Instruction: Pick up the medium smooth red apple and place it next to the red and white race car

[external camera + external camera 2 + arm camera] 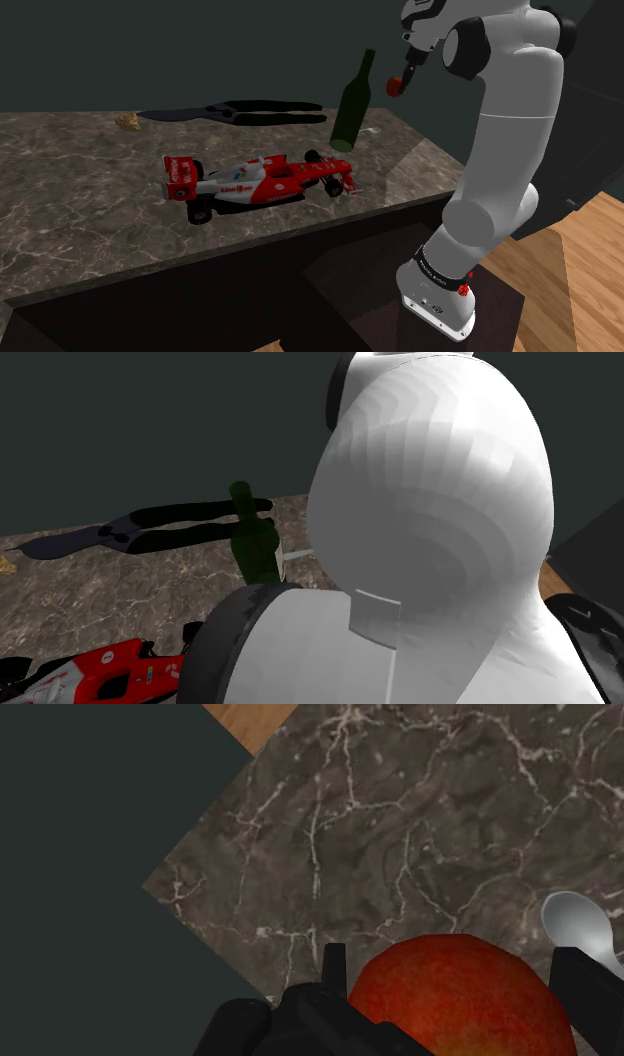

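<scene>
Now the gripper (458, 960) pinches the apple (452, 1006) by its round sides, high over the counter (80, 205), at two o'clock from the race car (262, 180) in the shoulder view. It looks smooth, hard and light, so it could slip.

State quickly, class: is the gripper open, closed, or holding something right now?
The gripper is closed, holding the red apple.

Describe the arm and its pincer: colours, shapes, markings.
The arm is built of bulky, rounded white links with dark joints. Near its foot runs a black band with small white lettering, too small to read, and a small red mark beside it. The pincer is all black, with two blocky fingers.
</scene>
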Tool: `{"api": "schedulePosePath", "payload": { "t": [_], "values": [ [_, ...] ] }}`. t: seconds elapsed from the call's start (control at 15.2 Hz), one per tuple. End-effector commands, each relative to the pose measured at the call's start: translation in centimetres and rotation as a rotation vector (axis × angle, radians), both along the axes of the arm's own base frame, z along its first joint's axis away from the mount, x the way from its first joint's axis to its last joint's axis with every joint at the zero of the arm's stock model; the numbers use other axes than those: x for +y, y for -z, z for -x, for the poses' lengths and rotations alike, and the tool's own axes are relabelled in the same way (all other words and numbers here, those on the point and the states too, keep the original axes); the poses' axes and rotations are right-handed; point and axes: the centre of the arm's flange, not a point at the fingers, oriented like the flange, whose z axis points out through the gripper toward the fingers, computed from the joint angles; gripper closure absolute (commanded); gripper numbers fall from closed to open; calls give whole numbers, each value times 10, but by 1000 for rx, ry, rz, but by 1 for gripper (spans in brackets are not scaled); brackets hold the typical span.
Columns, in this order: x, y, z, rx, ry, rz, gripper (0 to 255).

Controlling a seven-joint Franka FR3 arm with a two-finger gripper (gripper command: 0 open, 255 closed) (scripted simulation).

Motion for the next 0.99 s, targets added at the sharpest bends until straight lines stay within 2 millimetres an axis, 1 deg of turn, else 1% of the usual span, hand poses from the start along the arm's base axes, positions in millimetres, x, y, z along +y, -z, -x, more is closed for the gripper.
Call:
{"api": "schedulePosePath", "payload": {
  "t": [0.0, 0.4, 0.92],
  "values": [
    [0, -10, 0, 0, 0, 0, 255],
    [0, -40, 0, 0, 0, 0, 255],
    [101, -40, 30, 0, 0, 0, 255]
  ]
}}
